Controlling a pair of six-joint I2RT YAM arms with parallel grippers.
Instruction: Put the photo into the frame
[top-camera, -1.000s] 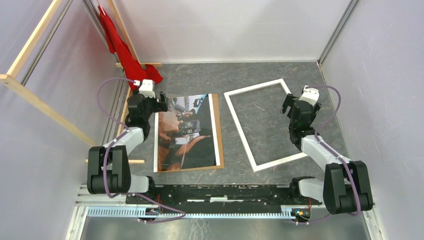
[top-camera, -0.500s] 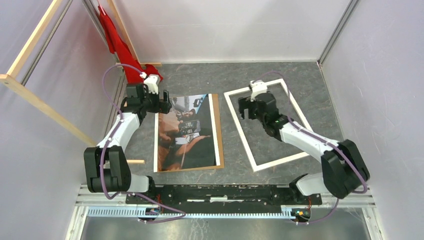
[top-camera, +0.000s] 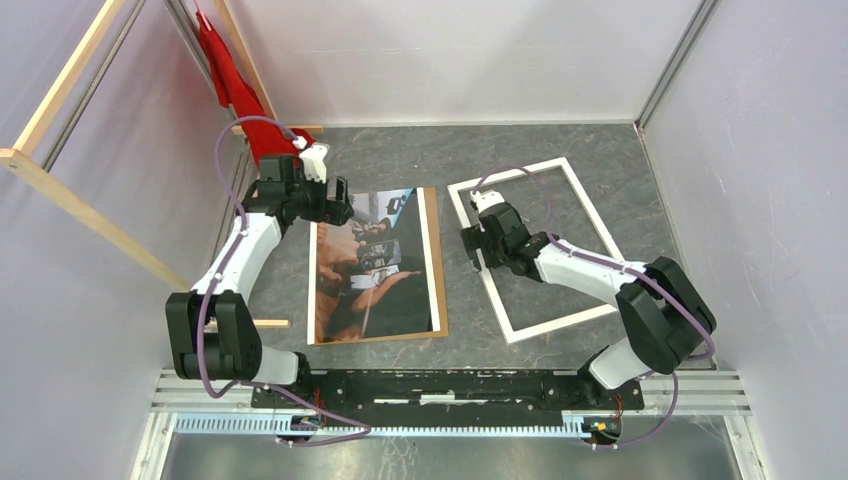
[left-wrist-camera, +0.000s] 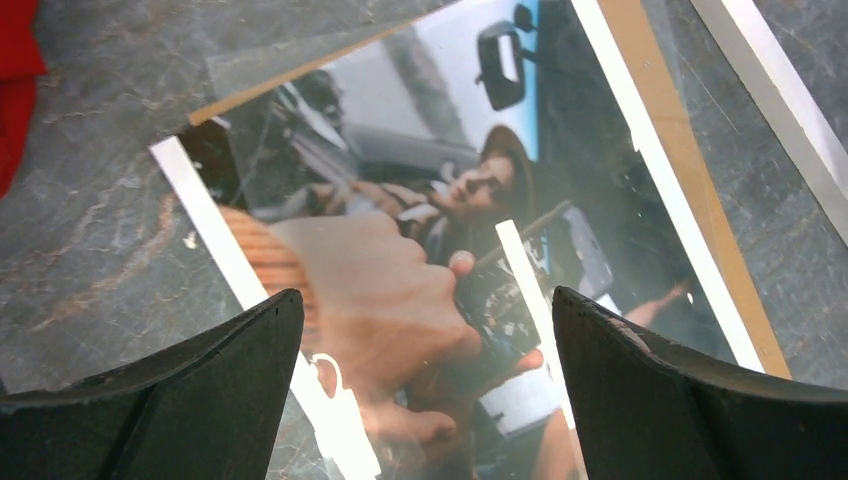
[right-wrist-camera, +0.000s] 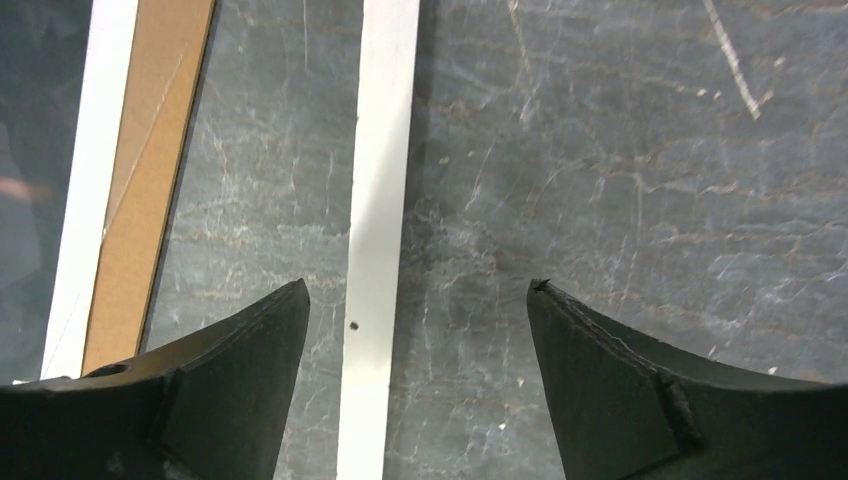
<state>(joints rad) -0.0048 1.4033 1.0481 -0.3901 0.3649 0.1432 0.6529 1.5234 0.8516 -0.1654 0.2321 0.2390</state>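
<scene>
Brown board (right-wrist-camera: 150, 150) mostly under photo (top-camera: 375, 265); R strip only.

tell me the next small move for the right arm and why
Probably lower the right gripper and close it on the thin white rectangular frame. In the wrist view the frame's rail nearest the photo runs between the open jaws. The frame lies flat with nothing in it, beside the dark paper photo on its brown backing board.
</scene>
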